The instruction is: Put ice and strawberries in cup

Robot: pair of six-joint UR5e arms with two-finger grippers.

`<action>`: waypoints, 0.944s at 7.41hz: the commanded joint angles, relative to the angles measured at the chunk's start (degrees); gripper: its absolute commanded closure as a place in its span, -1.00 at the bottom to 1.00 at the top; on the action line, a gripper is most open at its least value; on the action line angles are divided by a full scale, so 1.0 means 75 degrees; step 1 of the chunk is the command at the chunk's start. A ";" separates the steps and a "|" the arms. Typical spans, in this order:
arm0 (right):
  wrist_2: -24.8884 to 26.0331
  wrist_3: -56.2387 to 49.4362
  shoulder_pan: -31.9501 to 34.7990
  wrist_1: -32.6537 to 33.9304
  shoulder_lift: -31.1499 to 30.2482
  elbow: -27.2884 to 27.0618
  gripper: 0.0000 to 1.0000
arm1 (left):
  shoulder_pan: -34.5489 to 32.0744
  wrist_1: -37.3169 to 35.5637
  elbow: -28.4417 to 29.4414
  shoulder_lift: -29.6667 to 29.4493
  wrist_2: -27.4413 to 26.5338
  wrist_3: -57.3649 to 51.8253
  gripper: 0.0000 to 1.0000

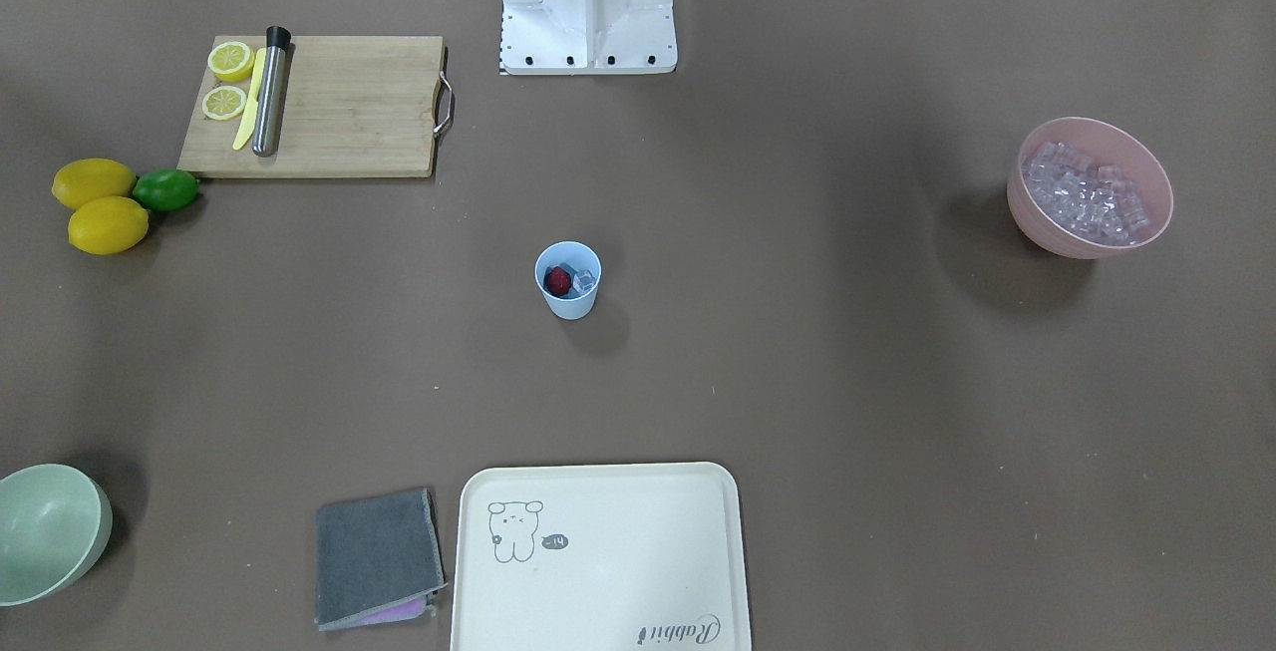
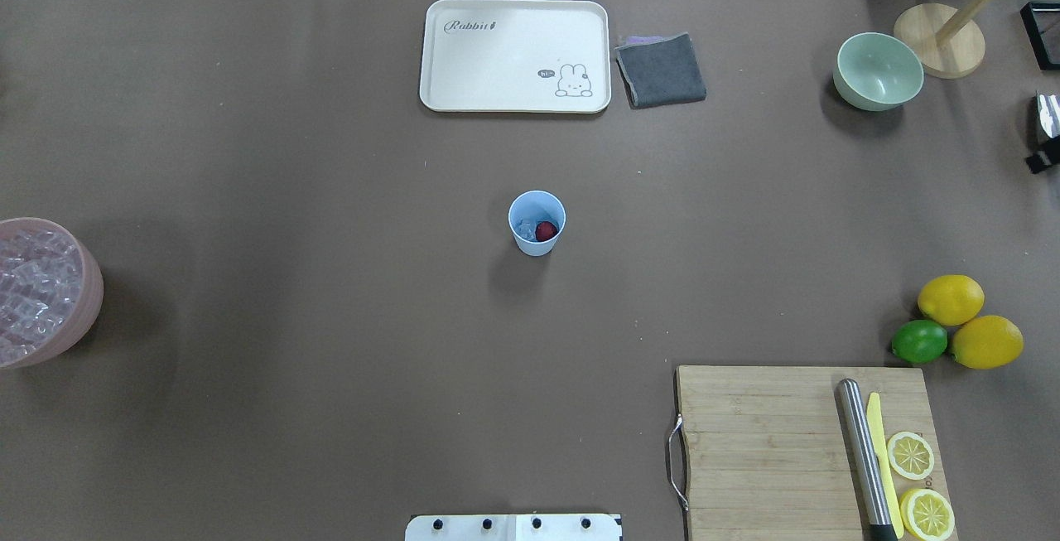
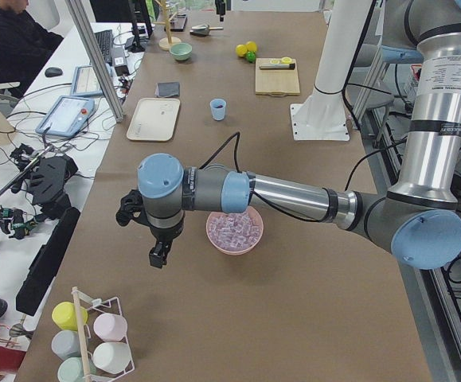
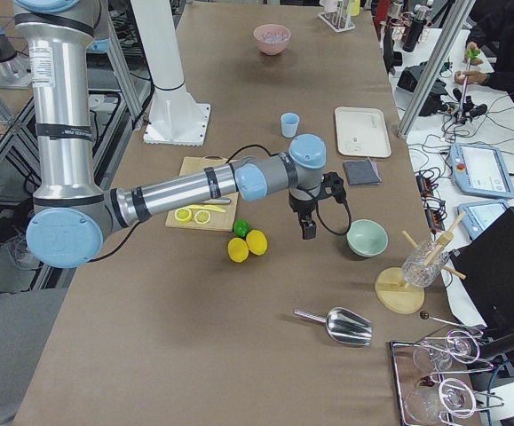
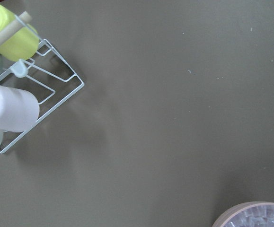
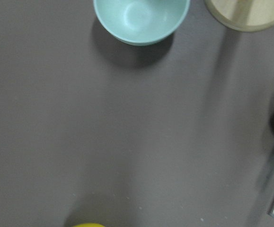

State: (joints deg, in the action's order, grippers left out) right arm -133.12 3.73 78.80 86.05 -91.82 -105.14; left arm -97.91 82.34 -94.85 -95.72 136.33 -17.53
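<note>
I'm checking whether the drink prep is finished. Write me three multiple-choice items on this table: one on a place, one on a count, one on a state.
1. Where is the strawberry? A in the cup; B in the pink bowl; C on the cutting board.
2. How many whole lemons lie by the lime? A one; B two; C four.
3. The pale green bowl is: A holding fruit; B upside down; C empty.
Answers: 1 A, it sits beside ice inside the cup. 2 B, two whole lemons lie next to the lime. 3 C, its mouth faces up and its bare inside shows.
</note>
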 commanded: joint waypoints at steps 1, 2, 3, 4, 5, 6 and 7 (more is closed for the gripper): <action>-0.0039 -0.1231 0.0940 -0.0035 -0.0995 0.0003 -1.00 | -0.0233 -0.0232 -0.0149 0.0641 -0.0048 -0.0229 -0.94; -0.0051 -0.1572 0.1163 0.0023 -0.1150 0.0026 -1.00 | -0.0257 -0.0059 -0.0452 0.1052 -0.0025 -0.0159 -0.94; -0.0051 -0.1575 0.1212 -0.0023 -0.1267 0.0026 -1.00 | -0.0281 -0.0080 -0.0583 0.1148 -0.0048 -0.0100 -0.94; -0.0120 -0.1575 0.1236 -0.0059 -0.1350 0.0015 -1.00 | -0.0281 -0.0023 -0.0131 0.1149 -0.0037 -0.0019 -0.94; -0.0295 -0.1575 0.1236 -0.0059 -0.1351 0.0003 -1.00 | -0.0281 -0.0010 0.0093 0.1057 -0.0036 0.0006 -0.94; -0.0320 -0.1575 0.1294 -0.0059 -0.1351 0.0003 -1.00 | -0.0304 0.0083 0.0119 0.0998 -0.0129 -0.0006 -0.94; -0.0320 -0.1575 0.1445 -0.0059 -0.1351 -0.0044 -1.00 | -0.0304 0.0397 0.0119 0.1020 -0.0432 -0.0006 -0.95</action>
State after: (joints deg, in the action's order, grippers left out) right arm -135.27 -8.07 88.58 85.62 -101.90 -105.19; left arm -100.13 83.23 -94.35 -87.99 135.08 -17.61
